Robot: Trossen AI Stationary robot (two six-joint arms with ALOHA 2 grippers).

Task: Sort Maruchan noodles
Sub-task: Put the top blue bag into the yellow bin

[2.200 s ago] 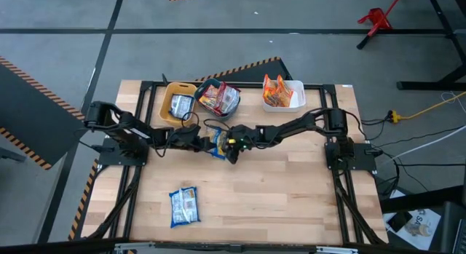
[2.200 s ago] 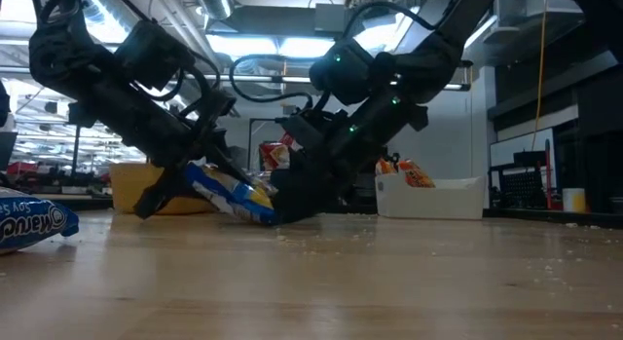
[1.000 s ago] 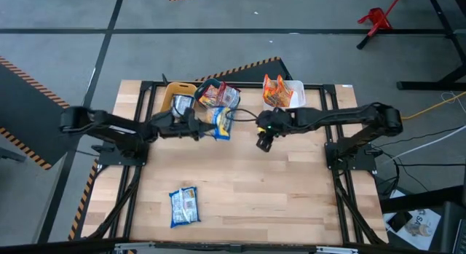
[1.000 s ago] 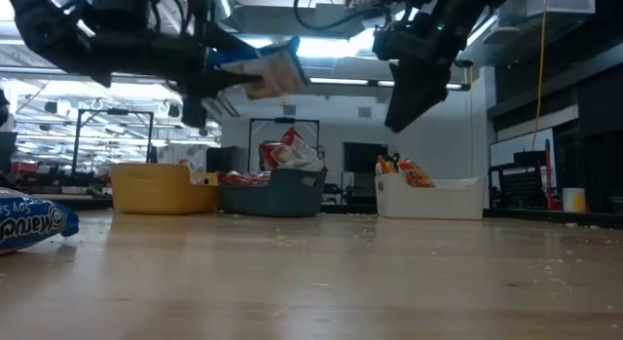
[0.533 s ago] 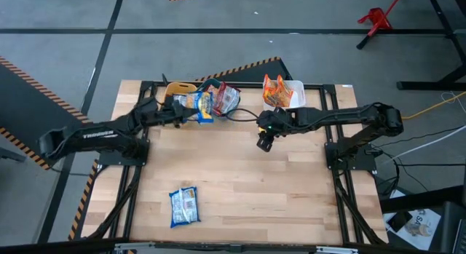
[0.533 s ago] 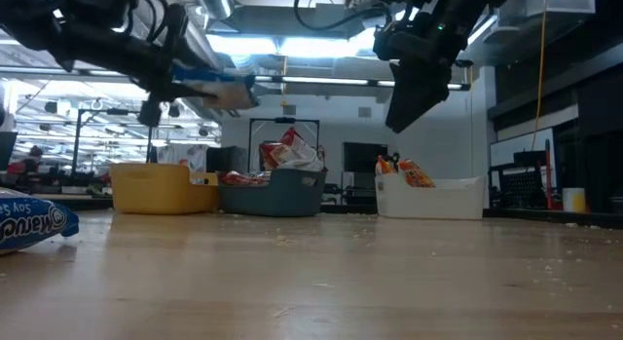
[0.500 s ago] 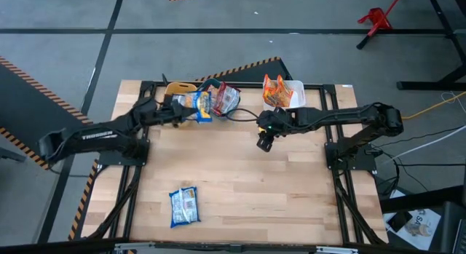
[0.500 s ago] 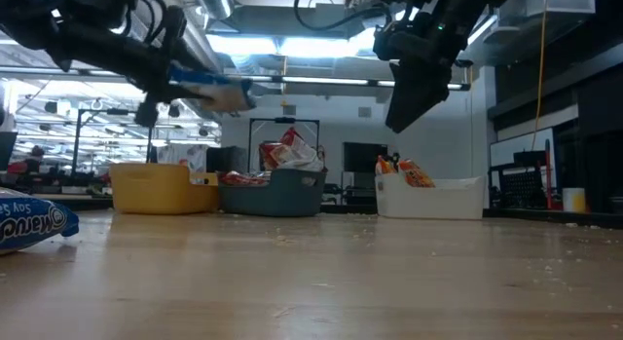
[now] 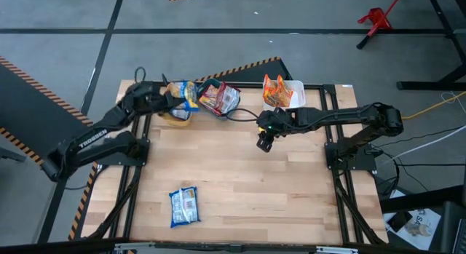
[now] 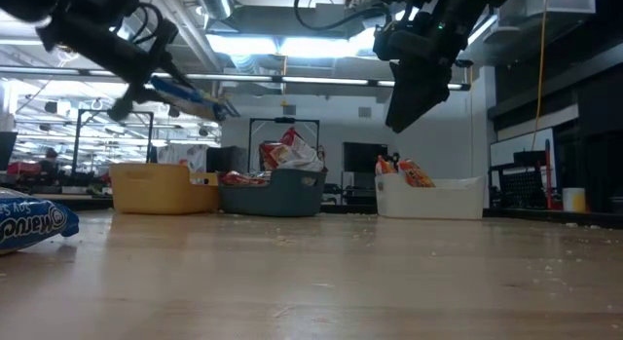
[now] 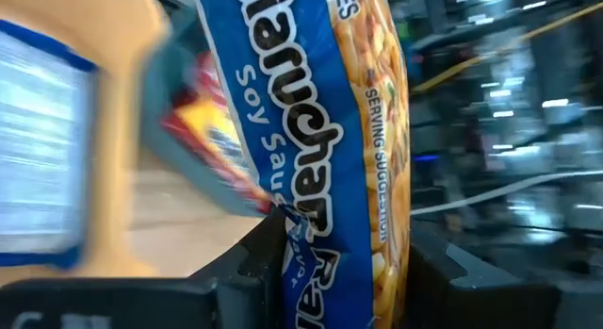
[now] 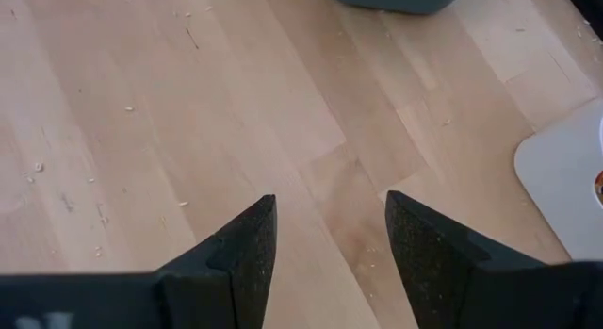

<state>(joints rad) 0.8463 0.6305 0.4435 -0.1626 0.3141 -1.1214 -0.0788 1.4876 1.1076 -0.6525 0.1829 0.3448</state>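
My left gripper (image 9: 172, 98) is shut on a blue-white Maruchan packet (image 11: 325, 131) and holds it in the air over the yellow bin (image 9: 175, 116) at the far left. That bin holds another blue-white packet (image 11: 38, 150). The teal bin (image 9: 227, 105) beside it holds dark red packets (image 9: 215, 98), and the white bin (image 9: 293, 97) holds orange ones (image 9: 274, 87). One more blue-white packet (image 9: 183, 205) lies flat on the table near the front. My right gripper (image 12: 330, 244) hangs open above bare wood near the table's middle. My left gripper pinches the blue-white packet between its two fingers (image 11: 254, 263), which press on its two side edges near one end (image 11: 316, 258). The packet sticks out ahead of the fingers, lifted clear and slanting slightly down (image 10: 190, 94) above the yellow bin.
The three bins stand in a row along the far edge. A black frame (image 9: 233, 86) runs round the table. Bare wood (image 9: 277, 203) lies between the bins and the front edge.
My left gripper has swung with the blue-white packet from in front of the teal bin toward the table's far left, rising a good way and turning, and now stands over the yellow bin. The packet stays clamped and clear of everything.
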